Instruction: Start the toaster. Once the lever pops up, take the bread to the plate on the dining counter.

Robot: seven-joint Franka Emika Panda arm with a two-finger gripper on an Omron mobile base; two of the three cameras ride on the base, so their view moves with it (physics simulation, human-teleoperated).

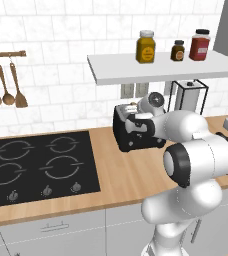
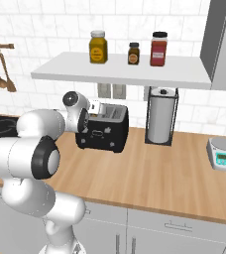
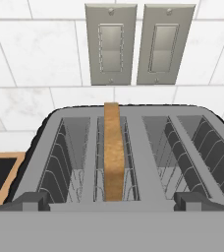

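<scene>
Above the toaster, at the far edge of the counter, the fingers are being held wide apart over the bread, so the lever risks being missed if they are lowered into the slots.

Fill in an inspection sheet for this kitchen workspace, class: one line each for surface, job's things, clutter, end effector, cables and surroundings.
Surface: light-wood worktop with a black hob set in it.
Job's things: black toaster against the wall; bread standing upright in its second slot from the left.
Clutter: paper towel holder; kitchen scale.
End effector: end effector open, right above the toaster's slots, holding nothing.
Cables: nothing seen.
Surroundings: tiled wall, two wall switches, shelf with three jars, hanging utensils.
</scene>
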